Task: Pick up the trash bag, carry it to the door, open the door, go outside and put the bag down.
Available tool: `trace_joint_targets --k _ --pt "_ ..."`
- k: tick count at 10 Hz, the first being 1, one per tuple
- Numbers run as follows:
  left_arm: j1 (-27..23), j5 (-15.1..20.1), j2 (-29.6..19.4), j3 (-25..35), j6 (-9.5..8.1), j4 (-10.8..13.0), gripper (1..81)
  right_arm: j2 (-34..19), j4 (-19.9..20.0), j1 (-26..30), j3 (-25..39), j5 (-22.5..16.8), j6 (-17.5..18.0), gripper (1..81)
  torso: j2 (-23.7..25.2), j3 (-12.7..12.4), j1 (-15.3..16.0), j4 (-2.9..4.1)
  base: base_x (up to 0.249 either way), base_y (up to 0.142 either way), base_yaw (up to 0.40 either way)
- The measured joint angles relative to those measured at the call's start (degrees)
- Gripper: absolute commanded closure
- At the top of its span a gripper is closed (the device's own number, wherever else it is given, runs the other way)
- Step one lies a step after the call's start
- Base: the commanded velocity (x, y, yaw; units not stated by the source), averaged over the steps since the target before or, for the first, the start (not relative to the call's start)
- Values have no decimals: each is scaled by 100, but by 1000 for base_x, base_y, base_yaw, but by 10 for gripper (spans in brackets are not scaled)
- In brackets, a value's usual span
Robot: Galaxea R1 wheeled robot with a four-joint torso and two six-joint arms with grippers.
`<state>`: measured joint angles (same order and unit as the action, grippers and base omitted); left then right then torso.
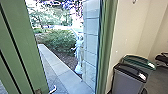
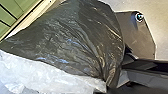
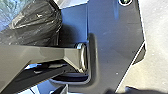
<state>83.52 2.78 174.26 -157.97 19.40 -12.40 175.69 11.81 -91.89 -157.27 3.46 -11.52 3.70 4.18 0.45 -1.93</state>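
In the head view, the grey floor (image 1: 160, 80) is seen at four o'clock. A grey bin with a black lid (image 1: 127, 81) is set there, between four and five, its base cut off; just behind it, a green-lidded bin (image 1: 138, 60) is placed. Outdoors, between seven and eight, grey paving (image 1: 50, 75) is edged by pale slabs (image 1: 61, 69), beyond which a shrub (image 1: 57, 41) is rooted in dark soil (image 1: 68, 59).
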Motion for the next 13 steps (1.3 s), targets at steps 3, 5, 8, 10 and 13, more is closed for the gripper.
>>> trace_joint_targets --k 3,5,8,10,13 --pt "0 0 -1 0 2 2 811 0 -2 -2 0 17 -2 10 0 0 0 0 0 0 41" --pt "0 -4 -34 5 0 0 811 0 -5 -2 0 17 0 10 0 0 0 0 0 0 160" --pt "9 -133 -59 13 2 0 811 0 -7 -50 2 12 0 10 2 0 -2 0 0 0 188" --pt "77 -141 -144 212 2 0 811 -50 -5 -17 29 65 -2 10 0 0 0 0 0 0 190" --pt "101 -291 -456 788 2 0 811 -315 -10 -33 633 55 -2 10 2 0 -2 0 0 0 189"
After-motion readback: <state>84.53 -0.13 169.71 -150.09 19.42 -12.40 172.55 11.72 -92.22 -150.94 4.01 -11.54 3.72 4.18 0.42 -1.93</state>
